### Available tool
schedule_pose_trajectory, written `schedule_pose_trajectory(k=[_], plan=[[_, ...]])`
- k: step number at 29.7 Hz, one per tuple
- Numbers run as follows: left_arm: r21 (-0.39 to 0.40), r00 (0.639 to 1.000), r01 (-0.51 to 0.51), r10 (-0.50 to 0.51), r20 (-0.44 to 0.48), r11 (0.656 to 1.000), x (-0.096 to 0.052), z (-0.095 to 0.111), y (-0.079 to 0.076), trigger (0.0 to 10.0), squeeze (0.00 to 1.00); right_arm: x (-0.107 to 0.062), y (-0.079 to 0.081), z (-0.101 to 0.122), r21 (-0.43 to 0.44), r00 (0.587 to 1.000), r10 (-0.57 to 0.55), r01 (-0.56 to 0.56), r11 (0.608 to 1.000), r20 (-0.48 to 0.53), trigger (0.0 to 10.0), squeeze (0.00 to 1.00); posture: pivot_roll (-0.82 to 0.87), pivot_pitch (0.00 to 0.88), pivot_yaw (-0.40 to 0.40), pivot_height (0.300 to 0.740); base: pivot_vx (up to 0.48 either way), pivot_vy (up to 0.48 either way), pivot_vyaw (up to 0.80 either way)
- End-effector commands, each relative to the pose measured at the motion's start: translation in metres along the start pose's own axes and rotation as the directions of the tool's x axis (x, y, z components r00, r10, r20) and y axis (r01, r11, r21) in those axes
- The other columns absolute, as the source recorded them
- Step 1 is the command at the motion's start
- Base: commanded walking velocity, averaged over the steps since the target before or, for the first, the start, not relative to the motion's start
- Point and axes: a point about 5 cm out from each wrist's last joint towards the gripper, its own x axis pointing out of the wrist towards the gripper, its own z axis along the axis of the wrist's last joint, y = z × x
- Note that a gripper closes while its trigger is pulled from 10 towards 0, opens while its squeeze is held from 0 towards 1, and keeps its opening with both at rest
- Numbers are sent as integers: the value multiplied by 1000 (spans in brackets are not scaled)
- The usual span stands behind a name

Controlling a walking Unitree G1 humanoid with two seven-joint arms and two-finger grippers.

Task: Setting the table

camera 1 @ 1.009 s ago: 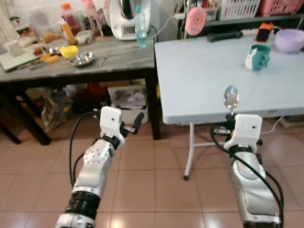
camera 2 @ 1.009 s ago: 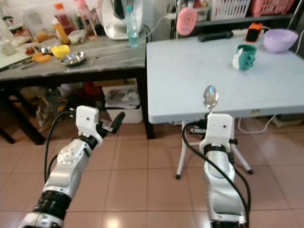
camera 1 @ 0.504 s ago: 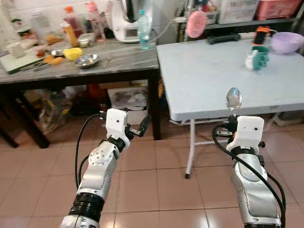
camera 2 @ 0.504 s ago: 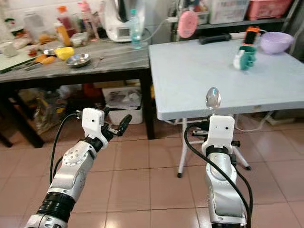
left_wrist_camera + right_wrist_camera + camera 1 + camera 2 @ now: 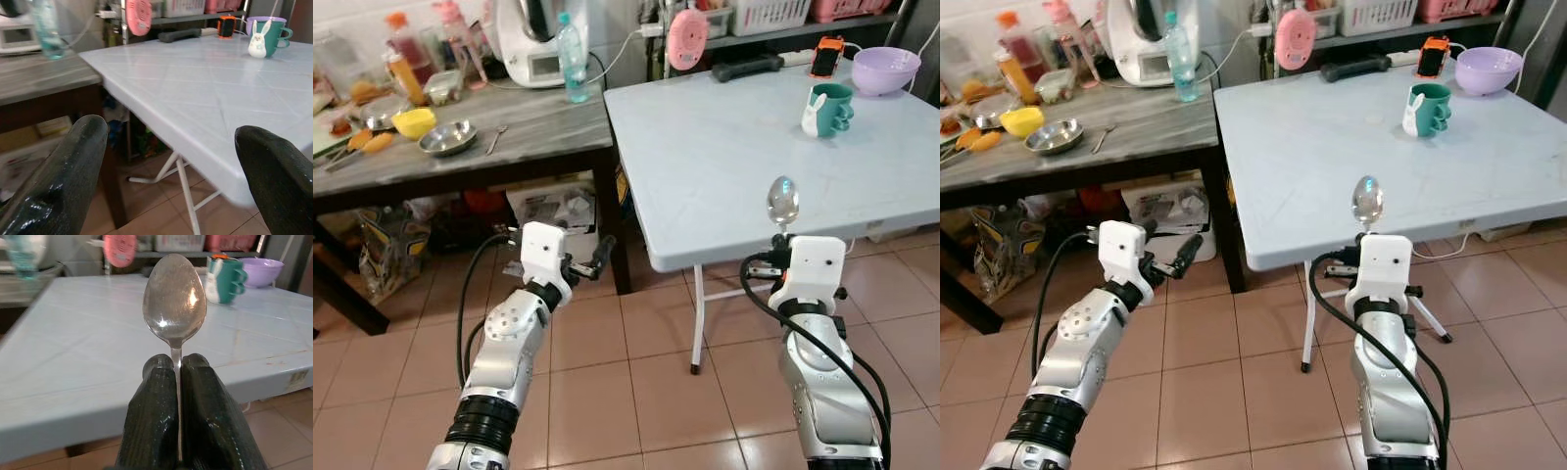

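Clamped between the two black fingers of the right gripper [image 5: 177, 377], the metal spoon [image 5: 174, 298] lies about level, its handle pinched and its bowl sticking out past the fingertips toward the white folding table [image 5: 724, 157]. The spoon's long axis runs straight on from the gripper, so its bowl leads the way; the near edge of the table lies just ahead of it, and the open tabletop stretches beyond. Farther back on that top sit a green mug [image 5: 828, 108], a purple bowl [image 5: 885, 70] and an orange phone [image 5: 827, 56], well apart from the spoon. My guess is the spoon gets laid on the bare near part of the table. Off to the side, the left gripper [image 5: 171, 161] hangs with its fingers spread wide, holding nothing, beside the dark kitchen table [image 5: 460, 157].
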Motion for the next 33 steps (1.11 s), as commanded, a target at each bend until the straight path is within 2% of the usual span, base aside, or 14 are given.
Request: schedule_pose_trajectory(k=[1, 9, 16, 30, 33], plan=[[6, 1000, 16, -16, 4, 1000, 3, 3, -3, 10000, 0, 1, -3, 3, -4, 1000, -13, 13, 1000, 16, 10000, 0, -129, 0, 104, 740, 480, 0, 0], [9, 1000, 7, -7, -10, 1000, 4, 2, -2, 10000, 0, 2, -1, 3, -14, 1000, 3, -2, 1000, 24, 10000, 0, -128, 0, 106, 740, 462, 0, 0], [23, 999, -34, 35, -33, 999, 5, -1, 1, 10000, 0, 3, 1, 3, -16, 1000, 7, -7, 1000, 28, 10000, 0, -125, 0, 112, 740, 0, 0, 0], [36, 996, -79, 81, -44, 996, 7, -1, 3, 10000, 0, 3, 5, 2, -13, 999, 20, -20, 1000, 29, 10000, 0, -124, 0, 111, 740, 0, 0, 662], [45, 994, -89, 92, -61, 995, 7, -3, 5, 10000, 0, 4, 5, 1, -4, 1000, 17, -17, 1000, 26, 10000, 0, -121, 0, 114, 740, 0, 0, 0]])
